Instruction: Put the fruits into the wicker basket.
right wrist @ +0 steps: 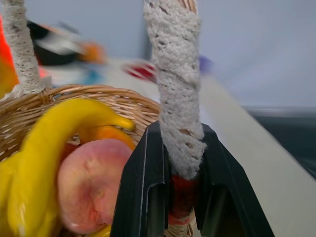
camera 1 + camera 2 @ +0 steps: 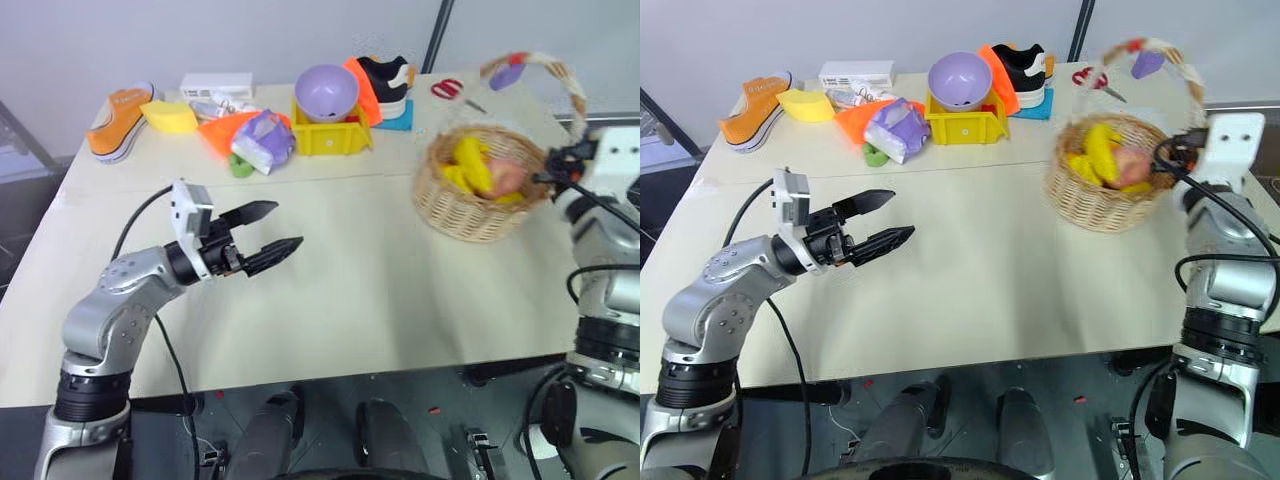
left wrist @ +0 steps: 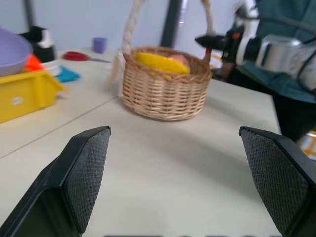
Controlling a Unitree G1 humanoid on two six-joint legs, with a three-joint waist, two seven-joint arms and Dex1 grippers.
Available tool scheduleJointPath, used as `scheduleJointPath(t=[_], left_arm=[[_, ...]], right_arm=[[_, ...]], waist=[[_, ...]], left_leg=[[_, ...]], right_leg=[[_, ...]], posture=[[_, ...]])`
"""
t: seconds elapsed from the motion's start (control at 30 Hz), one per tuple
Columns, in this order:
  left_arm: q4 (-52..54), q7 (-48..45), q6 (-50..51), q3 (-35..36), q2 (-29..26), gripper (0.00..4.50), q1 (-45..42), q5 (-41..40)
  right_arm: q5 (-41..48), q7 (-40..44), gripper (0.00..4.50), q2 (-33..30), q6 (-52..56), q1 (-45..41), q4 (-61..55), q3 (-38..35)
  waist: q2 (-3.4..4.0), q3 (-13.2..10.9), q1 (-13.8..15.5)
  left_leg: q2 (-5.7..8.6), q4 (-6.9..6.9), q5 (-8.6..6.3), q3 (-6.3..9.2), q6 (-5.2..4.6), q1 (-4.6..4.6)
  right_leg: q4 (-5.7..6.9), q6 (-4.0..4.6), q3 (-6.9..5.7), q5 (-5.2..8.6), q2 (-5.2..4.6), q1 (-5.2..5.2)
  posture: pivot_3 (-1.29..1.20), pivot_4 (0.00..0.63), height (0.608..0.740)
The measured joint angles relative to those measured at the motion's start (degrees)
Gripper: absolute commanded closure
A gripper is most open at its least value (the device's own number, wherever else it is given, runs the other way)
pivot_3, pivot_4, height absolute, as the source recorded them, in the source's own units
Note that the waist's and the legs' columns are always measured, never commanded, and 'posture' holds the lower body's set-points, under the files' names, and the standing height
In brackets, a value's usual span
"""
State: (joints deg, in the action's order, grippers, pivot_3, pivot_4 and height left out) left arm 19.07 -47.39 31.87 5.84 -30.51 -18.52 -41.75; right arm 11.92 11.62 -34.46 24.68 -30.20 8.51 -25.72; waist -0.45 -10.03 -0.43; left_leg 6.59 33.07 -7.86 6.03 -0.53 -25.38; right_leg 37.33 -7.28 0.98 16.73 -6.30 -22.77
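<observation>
Clamping my right gripper (image 1: 183, 197) on the wicker basket (image 2: 480, 195) handle, low down where the rope-wrapped arch meets the rim; both jaws pressed against it, one on each side. Basket sits on the table (image 2: 380, 300) at my right, near the far edge, handle arching up over it.

Fruits are inside: peach (image 1: 91, 185) against the wall nearest my right fingers, banana (image 1: 54, 148) curving over it. More yellow beneath and behind, probably the star fruit, but it's too hidden to call.

Left gripper (image 2: 268, 240) hovers above bare tabletop at my left, jaws wide apart, nothing between them, pointing across toward the basket and well apart from it.

Back of the table: yellow bin (image 2: 330, 135) with a lilac bowl (image 2: 327, 92) on it, purple-and-white packet (image 2: 262, 140) beside it, orange shoe (image 2: 120, 122) at far left, red scissors (image 2: 448, 88) behind the basket.
</observation>
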Motion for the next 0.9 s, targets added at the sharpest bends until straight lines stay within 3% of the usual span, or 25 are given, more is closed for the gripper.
scheduleJointPath(t=[0.03,0.27,0.43,0.63,0.7,0.8,0.9], left_arm=[[-0.1,0.0,0.0,-0.3,0.3,0.0,-0.4,0.0],[-1.3,0.3,0.0,-0.8,1.0,0.0,-1.5,1.1],[-4.2,1.5,-1.4,-0.1,-0.3,0.0,-0.6,4.2],[-9.0,3.3,-5.1,4.8,-3.8,0.0,7.6,9.0],[-11.3,4.0,-6.4,6.4,-4.2,0.0,9.9,10.5],[-13.6,5.5,-9.2,8.0,-3.8,0.0,13.4,12.7],[-14.6,6.5,-11.7,9.3,-2.9,0.0,15.9,13.9]], right_arm=[[0.1,0.1,4.43,-0.2,-1.0,-0.2,1.1,0.0],[0.3,0.7,0.93,-1.1,-3.7,4.6,1.6,-1.3],[2.9,6.4,0.93,-3.7,-3.4,15.7,-10.5,-3.5],[11.2,18.7,0.93,-4.9,-0.9,31.5,-24.9,-5.7],[13.2,21.5,0.93,-4.9,0.2,33.3,-27.9,-3.6],[14.3,24.7,0.93,-4.1,1.0,34.1,-33.2,5.1],[13.1,24.8,0.93,-1.5,0.6,32.1,-32.2,11.2]], waist=[[0.01,0.0,-0.2],[0.02,0.0,0.1],[0.04,0.0,0.0],[0.11,0.0,-0.6],[0.11,0.0,-0.5],[0.08,0.0,-0.2],[0.08,0.0,0.0]], left_leg=[[-0.01,0.0,0.0,0.0,0.0,0.01],[0.0,0.05,0.01,0.03,-0.01,0.0],[0.0,0.04,-0.01,0.05,-0.02,0.0],[-0.07,0.0,-0.05,0.04,-0.05,0.04],[-0.08,0.02,-0.11,0.04,0.05,0.01],[-0.09,0.03,-0.15,0.05,0.1,0.01],[-0.04,0.02,-0.16,0.05,0.09,-0.02]], right_leg=[[0.0,-0.05,0.0,-0.03,0.01,0.02],[-0.02,-0.06,-0.04,-0.02,-0.01,0.07],[-0.02,-0.03,-0.04,0.01,-0.02,0.08],[-0.03,0.13,0.02,0.1,-0.02,0.04],[-0.06,0.15,0.02,0.11,-0.02,0.04],[-0.25,0.16,0.0,0.11,-0.06,0.11],[-0.41,0.16,-0.05,0.12,-0.14,-0.01]], posture=[[0.0,0.15,0.74],[0.0,0.15,0.74],[0.0,0.15,0.74],[0.0,0.15,0.74],[0.0,0.15,0.74],[0.0,0.15,0.74],[0.0,0.15,0.74]])
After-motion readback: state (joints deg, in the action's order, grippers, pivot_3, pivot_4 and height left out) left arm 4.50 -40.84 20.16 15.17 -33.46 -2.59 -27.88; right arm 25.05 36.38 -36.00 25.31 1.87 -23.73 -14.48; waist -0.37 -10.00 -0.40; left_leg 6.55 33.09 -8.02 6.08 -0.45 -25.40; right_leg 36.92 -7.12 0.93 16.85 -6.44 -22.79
